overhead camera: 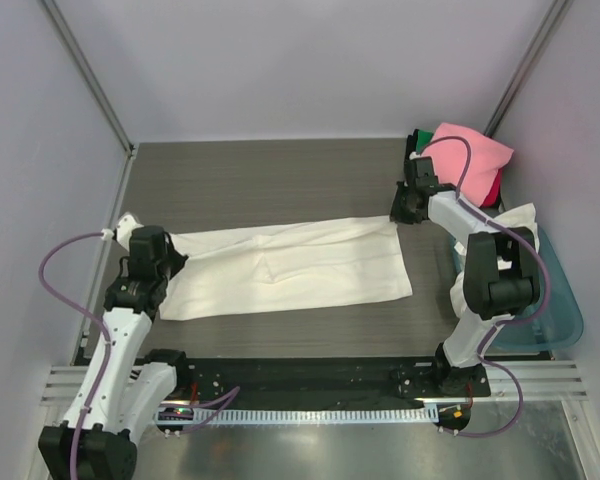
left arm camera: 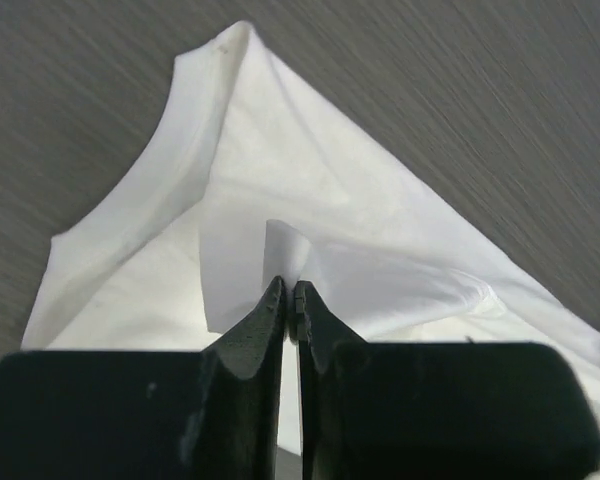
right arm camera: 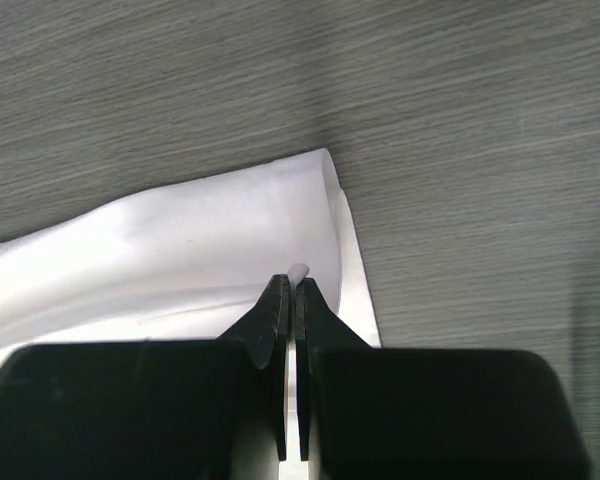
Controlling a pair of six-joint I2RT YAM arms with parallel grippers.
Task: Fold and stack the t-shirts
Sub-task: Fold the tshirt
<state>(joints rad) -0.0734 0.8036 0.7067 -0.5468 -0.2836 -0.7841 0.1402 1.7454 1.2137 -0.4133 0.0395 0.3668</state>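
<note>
While cream t-shirt (overhead camera: 290,268) lies spread, L claw (left arm camera: 290,297) & R claw (right arm camera: 290,287) closed tight on its ends

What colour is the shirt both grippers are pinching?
The shirt is plain cream-white; the top view shows it best.

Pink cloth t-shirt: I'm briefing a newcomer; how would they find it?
Find the far right corner of the grey wood-grain table. A clothes heap lies there beyond the right gripper; the pink t-shirt tops it, covering green cloth and red cloth.
</note>
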